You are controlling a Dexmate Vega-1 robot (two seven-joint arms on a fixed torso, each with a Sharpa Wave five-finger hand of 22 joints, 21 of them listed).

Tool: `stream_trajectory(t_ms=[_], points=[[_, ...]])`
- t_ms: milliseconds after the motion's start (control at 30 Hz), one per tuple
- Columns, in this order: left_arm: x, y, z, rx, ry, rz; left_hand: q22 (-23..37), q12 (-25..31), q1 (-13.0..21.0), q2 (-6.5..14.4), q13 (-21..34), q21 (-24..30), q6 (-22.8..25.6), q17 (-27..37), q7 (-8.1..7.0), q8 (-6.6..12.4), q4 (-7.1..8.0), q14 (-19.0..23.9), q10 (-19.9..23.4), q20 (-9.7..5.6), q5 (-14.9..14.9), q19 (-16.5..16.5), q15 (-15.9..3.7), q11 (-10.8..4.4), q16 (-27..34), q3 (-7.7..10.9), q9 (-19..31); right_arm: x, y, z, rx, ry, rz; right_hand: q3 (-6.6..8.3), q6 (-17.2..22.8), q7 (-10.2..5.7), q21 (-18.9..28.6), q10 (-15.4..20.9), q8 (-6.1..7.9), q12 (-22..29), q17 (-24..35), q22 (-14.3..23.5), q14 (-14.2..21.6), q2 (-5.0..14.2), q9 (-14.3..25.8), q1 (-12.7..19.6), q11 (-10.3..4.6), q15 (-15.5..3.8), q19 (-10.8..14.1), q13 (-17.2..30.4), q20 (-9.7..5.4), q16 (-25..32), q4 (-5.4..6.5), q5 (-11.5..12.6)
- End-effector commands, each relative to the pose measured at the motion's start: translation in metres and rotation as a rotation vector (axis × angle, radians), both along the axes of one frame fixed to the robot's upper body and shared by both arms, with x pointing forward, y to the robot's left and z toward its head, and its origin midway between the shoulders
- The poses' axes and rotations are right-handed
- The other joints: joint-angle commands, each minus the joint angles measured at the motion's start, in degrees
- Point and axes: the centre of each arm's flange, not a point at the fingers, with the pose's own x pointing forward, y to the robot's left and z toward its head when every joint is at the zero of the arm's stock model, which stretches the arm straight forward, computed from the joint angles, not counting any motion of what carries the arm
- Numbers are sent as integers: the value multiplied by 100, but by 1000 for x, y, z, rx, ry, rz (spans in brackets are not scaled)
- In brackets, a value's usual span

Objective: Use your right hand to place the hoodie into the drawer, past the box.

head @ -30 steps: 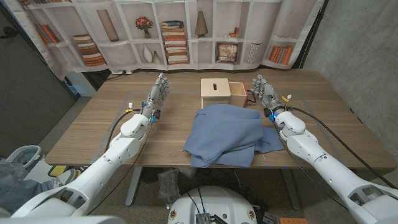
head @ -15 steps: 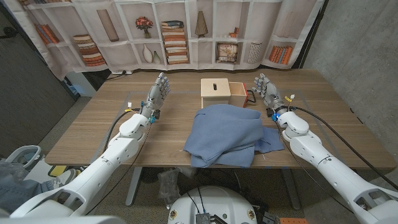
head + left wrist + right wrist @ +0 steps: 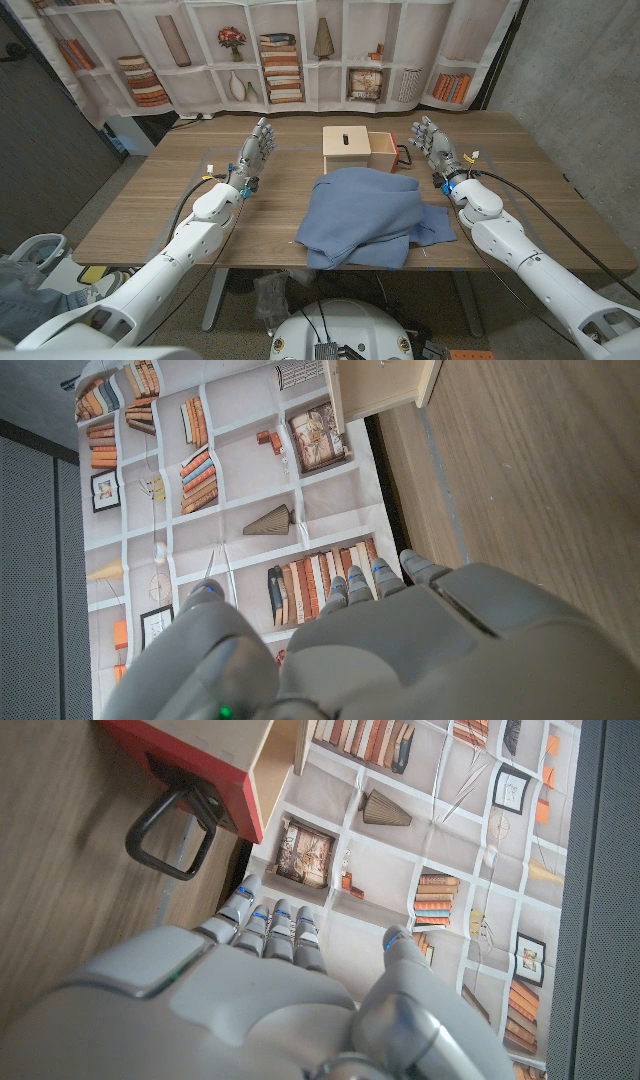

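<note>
Your right hand (image 3: 434, 147) is released, fingers spread, beside the drawer (image 3: 392, 154). The hoodie (image 3: 365, 216) lies crumpled at the tabletop's (image 3: 150, 210) near edge, before the box (image 3: 345, 148). Your left hand (image 3: 254, 154) is released too.

A blue hoodie (image 3: 365, 215) lies crumpled in a loose heap on the tabletop, reaching its front edge near the middle. Behind it, toward the back edge, stands a light wooden box (image 3: 346, 150) with a slot in its top; its red-fronted drawer (image 3: 386, 153) is pulled out sideways, black handle (image 3: 172, 837) outward.
</note>
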Motion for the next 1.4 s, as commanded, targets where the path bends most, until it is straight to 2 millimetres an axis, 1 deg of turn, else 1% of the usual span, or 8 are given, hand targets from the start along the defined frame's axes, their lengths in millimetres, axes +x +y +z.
stream_trajectory(t_ms=[33,600,733,900,933,1000,1233,1400], points=[[-3,-5,1,12,7,0,29,25,63,-5,15,42,-1,18,12,27,-20,-14,-35,-287,33,-24,38,18,22,16,14,-5,-6,0,11,-30,41,-1,44,14,-23,75,-4,7,16,22,92,11,17,82,15,-5,73,16,-124,40,-42,31],[-8,-5,4,16,7,15,29,22,88,15,15,41,-5,18,11,29,-29,-28,-54,-286,33,-38,36,3,20,9,14,-17,-7,4,4,-91,77,1,88,-9,-43,119,1,-2,21,25,169,16,19,95,-3,-18,140,17,-126,48,-60,25],[-8,-7,4,10,0,5,29,25,96,21,15,41,-3,19,5,30,-31,-28,-49,-281,33,-42,35,1,21,6,14,-19,-7,3,9,-114,99,16,326,-19,-68,234,75,12,19,28,253,34,26,139,-2,-51,224,19,-135,49,-96,23],[-6,-9,5,15,2,2,30,26,103,25,15,41,-4,19,5,30,-34,-27,-52,-281,33,-46,27,0,22,2,14,-24,-7,3,4,-143,104,18,370,-26,-74,271,83,15,18,30,292,31,29,156,-20,-73,265,20,-134,50,-112,23],[-6,-10,5,16,2,1,30,26,104,26,15,40,-6,19,6,30,-34,-28,-53,-278,33,-49,32,0,22,1,14,-25,-7,3,3,-149,104,19,369,-31,-80,272,78,10,18,30,296,32,30,160,-54,-78,273,20,-136,47,-117,23],[-6,-11,6,18,1,-1,30,30,107,28,15,40,-10,19,5,29,-35,-31,-46,-281,32,-51,31,0,22,-1,14,-27,-7,4,0,-156,104,20,369,-40,-86,294,73,12,20,31,318,34,31,162,-35,-89,286,20,-138,50,-120,22],[-6,-14,8,17,-4,-7,30,30,114,32,15,41,-4,19,6,32,-38,-26,-48,-289,32,-54,33,9,25,-7,14,-38,-11,3,-8,-190,115,23,427,-60,-97,325,84,10,22,32,352,39,34,172,-39,-91,323,21,-134,50,-130,23],[-6,-15,5,16,-5,-14,31,34,118,35,15,44,4,20,6,35,-39,-25,-42,-293,31,-50,41,9,26,-13,14,-47,-12,5,-13,-216,122,21,428,-69,-104,331,79,5,23,32,365,37,35,172,-43,-89,335,21,-131,49,-133,22]])
